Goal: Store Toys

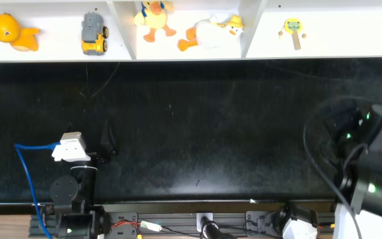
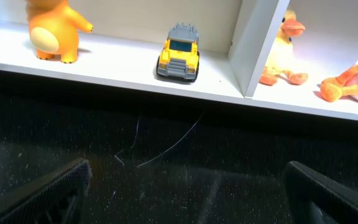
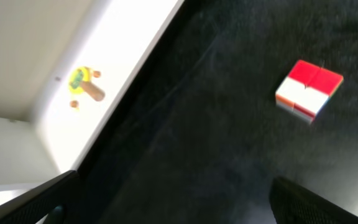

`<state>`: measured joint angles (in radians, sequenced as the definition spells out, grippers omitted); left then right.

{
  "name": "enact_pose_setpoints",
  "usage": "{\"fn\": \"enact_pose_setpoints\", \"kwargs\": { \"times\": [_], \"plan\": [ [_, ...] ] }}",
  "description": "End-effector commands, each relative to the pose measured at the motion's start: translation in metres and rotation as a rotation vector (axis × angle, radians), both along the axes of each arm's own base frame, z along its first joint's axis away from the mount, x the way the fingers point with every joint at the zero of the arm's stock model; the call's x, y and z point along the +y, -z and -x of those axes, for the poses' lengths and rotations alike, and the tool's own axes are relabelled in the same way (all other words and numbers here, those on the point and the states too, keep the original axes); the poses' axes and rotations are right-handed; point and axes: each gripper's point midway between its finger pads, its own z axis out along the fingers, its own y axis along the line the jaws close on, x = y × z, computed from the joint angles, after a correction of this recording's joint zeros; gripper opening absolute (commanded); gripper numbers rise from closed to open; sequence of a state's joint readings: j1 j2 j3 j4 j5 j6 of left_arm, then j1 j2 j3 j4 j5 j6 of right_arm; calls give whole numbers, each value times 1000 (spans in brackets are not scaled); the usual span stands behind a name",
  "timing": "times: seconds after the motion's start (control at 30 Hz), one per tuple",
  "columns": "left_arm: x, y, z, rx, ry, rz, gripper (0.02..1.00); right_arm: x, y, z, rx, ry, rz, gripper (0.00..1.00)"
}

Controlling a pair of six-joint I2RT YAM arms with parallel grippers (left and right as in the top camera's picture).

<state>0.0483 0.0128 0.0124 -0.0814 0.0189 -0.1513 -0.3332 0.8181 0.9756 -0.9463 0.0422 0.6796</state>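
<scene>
Clerk: State of the left claw [image 2: 188, 186]?
Inspector: Fingers spread wide, nothing between them. It hangs over the left part of the black surface [image 1: 211, 133], toward the near edge, facing the shelf [image 1: 191, 54].
Clerk: And the right claw [image 3: 176, 180]?
Inspector: Likewise spread apart, holding nothing, over the right part of the surface. A red, white and orange cube [image 3: 309, 89] lies on the surface beyond it, clear of the shelf's front edge, touched by neither claw.
Clerk: Shelf contents?
Inspector: Three compartments along the far edge. Left compartment: an orange dinosaur-like figure toward the left end and a yellow truck [image 1: 93, 33] nearer the divider, both upright. Middle compartment: a yellow plush duck [image 1: 154, 18] sitting up, with a white plush duck [image 1: 211, 33] lying down just beside it. Right compartment: one small rattle [image 1: 292, 30], green-and-yellow head, wooden handle, lying flat.
Clerk: Labels?
Inspector: Any print is too small to make out.
</scene>
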Motion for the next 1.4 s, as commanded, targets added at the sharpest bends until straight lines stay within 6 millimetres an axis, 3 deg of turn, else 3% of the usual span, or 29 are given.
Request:
{"fn": "enact_pose_setpoints", "kwargs": {
  "times": [0.03,0.17,0.3,0.6,0.97,1.4],
  "plan": [
    [1,0,0,-7,-1,8,998,-1,-11,7,-54,43,-9,996],
    [1,0,0,-7,-1,8,996,-15,6,12,4,204,-76,996],
    [1,0,0,-7,-1,8,996,-26,30,4,103,260,-109,1000],
    [1,0,0,-7,0,8,998,-81,65,2,362,398,-162,1000],
    [1,0,0,-7,0,8,998,-134,124,33,608,461,-219,996],
    [1,0,0,-7,0,8,998,-159,147,13,608,395,-166,993]
  ]
}}
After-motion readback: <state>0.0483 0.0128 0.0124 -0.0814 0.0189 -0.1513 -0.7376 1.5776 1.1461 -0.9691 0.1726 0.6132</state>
